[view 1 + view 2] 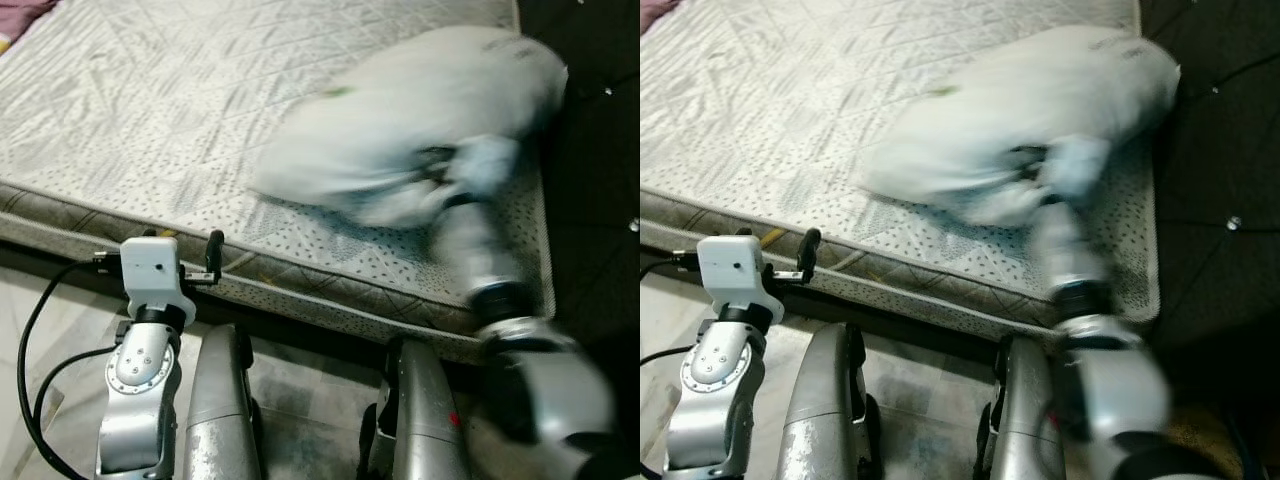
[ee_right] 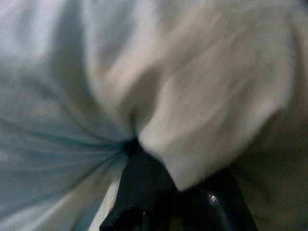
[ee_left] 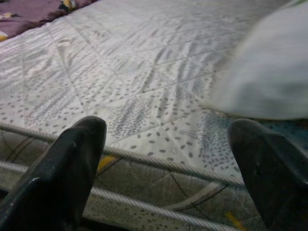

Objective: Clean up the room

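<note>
1. The mattress (image 1: 150, 130), a bare quilted slab with a speckled grey print and corded seams, carries everything. Its near long edge runs across the head views just in front of the robot, and its far right corner meets a dark tufted headboard (image 1: 600, 150).

2. The pillow (image 1: 400, 120), white and blurred, lies on the mattress toward that right-hand corner, its far end close to the headboard and its near side a little in from the near edge. I judge it light, soft and limp: it will sag and fold round whatever pinches it. Its cloth looks loose enough to bunch without slipping, and nothing about it is fragile. A bunched fold or corner of the cover is the natural place to take hold.

3. The right arm reaches forward and up over the near edge, forearm raised, wrist at the pillow's near side. The right gripper (image 1: 1035, 165) is clamped on a gathered fold of the pillow's cloth; in the right wrist view the white fabric puckers into the black fingers (image 2: 144, 187).

4. The left arm is bent, its wrist held low just outside the near edge toward the mattress's left half. The left gripper (image 3: 168, 159) has its fingers spread wide with nothing between them, pointing across the mattress; the pillow's edge shows beyond.

5. A purple cloth (image 3: 29, 14) lies at the mattress's far left corner.
</note>
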Robot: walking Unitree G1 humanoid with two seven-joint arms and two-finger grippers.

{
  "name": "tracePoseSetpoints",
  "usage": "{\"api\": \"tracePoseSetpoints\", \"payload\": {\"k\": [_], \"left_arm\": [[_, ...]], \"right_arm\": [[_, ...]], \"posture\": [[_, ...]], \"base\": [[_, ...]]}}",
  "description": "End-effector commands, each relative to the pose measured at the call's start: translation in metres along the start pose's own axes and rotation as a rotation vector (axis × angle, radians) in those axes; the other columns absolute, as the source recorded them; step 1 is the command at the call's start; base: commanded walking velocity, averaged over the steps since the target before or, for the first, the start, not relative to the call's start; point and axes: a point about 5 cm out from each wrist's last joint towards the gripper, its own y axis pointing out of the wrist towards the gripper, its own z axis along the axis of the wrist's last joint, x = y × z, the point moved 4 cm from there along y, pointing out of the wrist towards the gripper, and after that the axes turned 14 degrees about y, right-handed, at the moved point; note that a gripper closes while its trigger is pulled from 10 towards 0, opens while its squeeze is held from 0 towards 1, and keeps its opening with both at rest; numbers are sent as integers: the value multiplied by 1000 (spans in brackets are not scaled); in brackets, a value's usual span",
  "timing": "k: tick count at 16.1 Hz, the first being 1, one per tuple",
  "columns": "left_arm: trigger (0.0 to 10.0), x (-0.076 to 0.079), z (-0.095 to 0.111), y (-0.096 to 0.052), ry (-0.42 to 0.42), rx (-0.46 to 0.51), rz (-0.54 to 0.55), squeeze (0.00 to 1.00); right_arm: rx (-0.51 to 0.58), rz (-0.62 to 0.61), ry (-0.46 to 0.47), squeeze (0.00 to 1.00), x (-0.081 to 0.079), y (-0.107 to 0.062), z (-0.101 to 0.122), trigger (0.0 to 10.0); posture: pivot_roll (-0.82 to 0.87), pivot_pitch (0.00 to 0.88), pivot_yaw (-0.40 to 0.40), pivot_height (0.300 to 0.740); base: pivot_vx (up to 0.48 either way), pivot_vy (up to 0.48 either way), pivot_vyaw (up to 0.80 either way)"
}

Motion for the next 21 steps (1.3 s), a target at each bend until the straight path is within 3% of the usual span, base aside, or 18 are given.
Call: {"api": "tracePoseSetpoints", "payload": {"k": [1,4,7,9,11,13,15,16,18,21], "left_arm": [[10000,7,8,2,-24,33,-29,0],[10000,15,2,5,-62,-8,-60,0],[10000,20,-2,4,-52,-23,-81,0],[10000,19,-3,5,-46,-29,-80,0],[10000,17,-6,4,-42,-37,-78,0],[10000,18,-8,3,-40,-41,-76,0],[10000,20,-10,1,-44,-47,-79,0],[10000,20,-10,1,-45,-48,-81,0],[10000,23,-11,3,-45,-52,-94,0],[10000,23,-11,5,-42,-50,-96,0]], "right_arm": [[149,-89,3,0,26,3,44,0],[199,-179,-53,0,68,-6,56,0],[186,-231,-91,0,99,-25,44,0],[157,-265,-140,0,126,-45,35,0],[145,-269,-202,0,142,-68,32,0],[97,-117,-325,0,126,-106,15,0],[-11,-11,-330,0,112,-149,-17,0],[-28,-4,-325,0,110,-156,-22,0],[-70,55,-312,0,92,-177,-39,0],[-100,59,-293,0,84,-177,-40,0]], "posture": [[91,144,-41,537],[72,139,-34,537],[62,140,-36,537],[61,140,-39,537],[48,141,-47,537],[16,143,-53,537],[-5,149,-48,537],[-9,149,-46,537],[-15,152,-37,537],[-18,151,-34,537]], "base": [[0,0,0],[0,0,0],[0,0,0],[0,0,0],[0,0,0],[0,0,0],[0,0,0],[0,0,0],[0,0,0],[0,0,0]]}}
